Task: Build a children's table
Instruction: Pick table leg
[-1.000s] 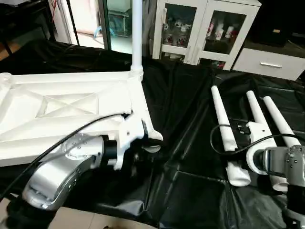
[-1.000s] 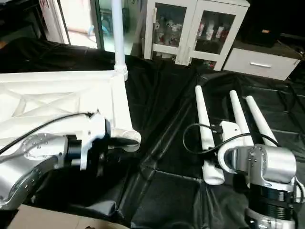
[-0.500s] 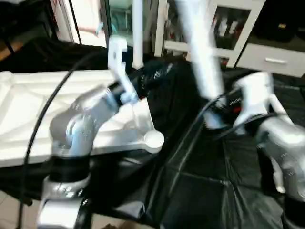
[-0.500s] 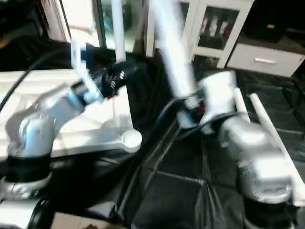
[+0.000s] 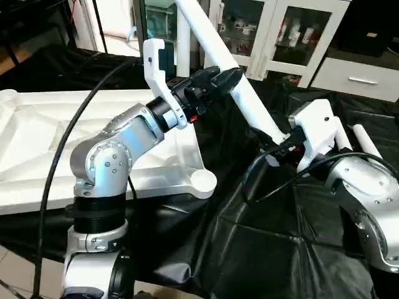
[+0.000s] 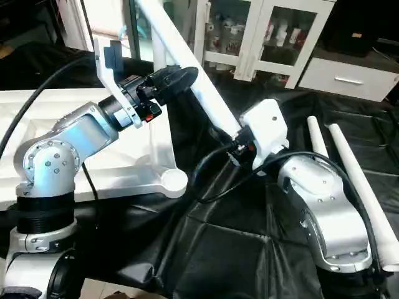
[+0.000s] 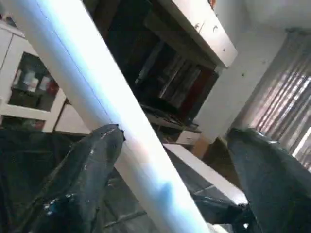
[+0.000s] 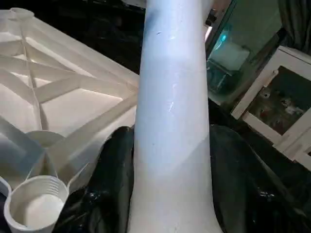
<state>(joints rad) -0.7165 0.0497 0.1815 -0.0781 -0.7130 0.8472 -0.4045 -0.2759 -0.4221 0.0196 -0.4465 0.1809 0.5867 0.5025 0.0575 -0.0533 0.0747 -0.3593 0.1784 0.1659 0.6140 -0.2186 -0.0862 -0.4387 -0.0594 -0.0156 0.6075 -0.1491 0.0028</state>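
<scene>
The tabletop (image 5: 75, 137) lies underside up on the left of the black-sheeted table (image 5: 262, 249) with one leg (image 5: 182, 43) already standing in its far right socket, so three remain. A second leg (image 6: 187, 68) is slanted in the air, the right gripper (image 8: 167, 194) with its fingers closed on the thick end and the left gripper (image 7: 170, 160) open, one finger touching it. The empty near socket (image 5: 203, 182) waits below — two spare legs (image 6: 352, 168) lie on the right, white cabinets (image 5: 280, 37) stand beyond, and the left arm crosses over the tabletop.

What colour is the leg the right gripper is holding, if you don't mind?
White; the leg shows best in the right wrist view.
</scene>
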